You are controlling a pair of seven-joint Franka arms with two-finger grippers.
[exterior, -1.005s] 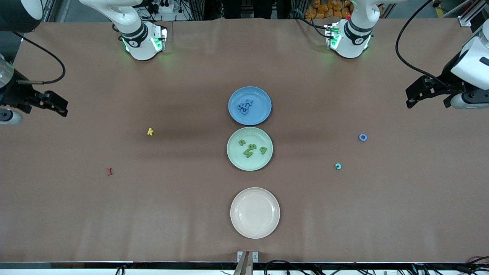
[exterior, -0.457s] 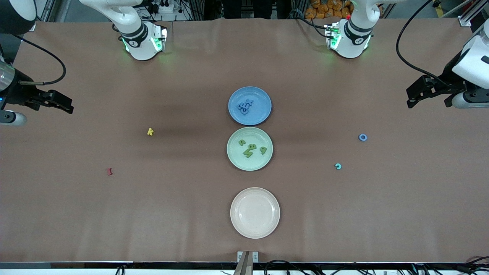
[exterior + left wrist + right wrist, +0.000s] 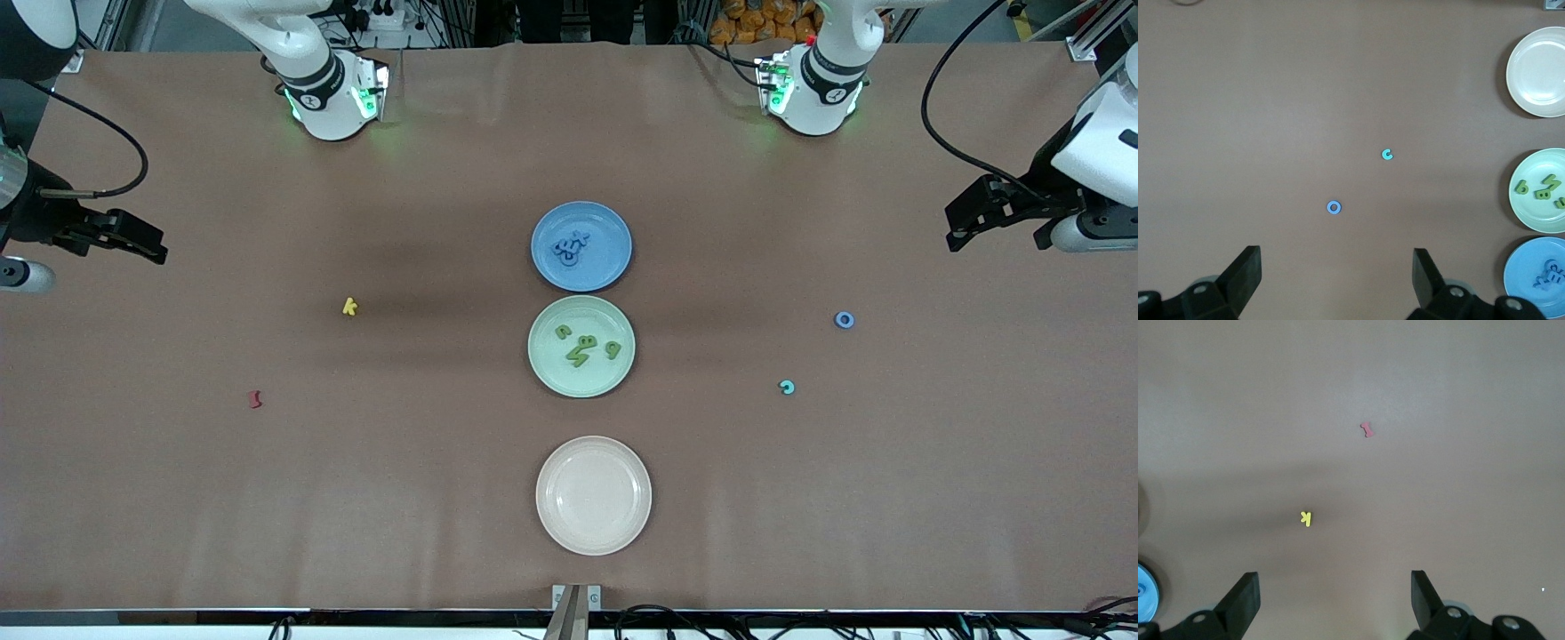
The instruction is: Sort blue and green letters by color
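Several blue letters (image 3: 570,247) lie piled on the blue plate (image 3: 615,260). Several olive green letters (image 3: 582,348) lie on the green plate (image 3: 553,370), which sits just nearer the front camera. A loose blue o (image 3: 845,320) (image 3: 1333,207) lies on the table toward the left arm's end. My left gripper (image 3: 991,238) (image 3: 1336,267) hangs open and empty above that end, off to the side of the o. My right gripper (image 3: 133,242) (image 3: 1335,583) is open and empty above the right arm's end.
A teal c (image 3: 787,387) (image 3: 1387,155) lies nearer the front camera than the o. A yellow k (image 3: 349,307) (image 3: 1305,518) and a dark red letter (image 3: 255,399) (image 3: 1367,429) lie toward the right arm's end. An empty cream plate (image 3: 593,495) sits nearest the front camera.
My right gripper has shifted slightly toward the table's middle. The left gripper has barely moved. Letters and plates lie as before.
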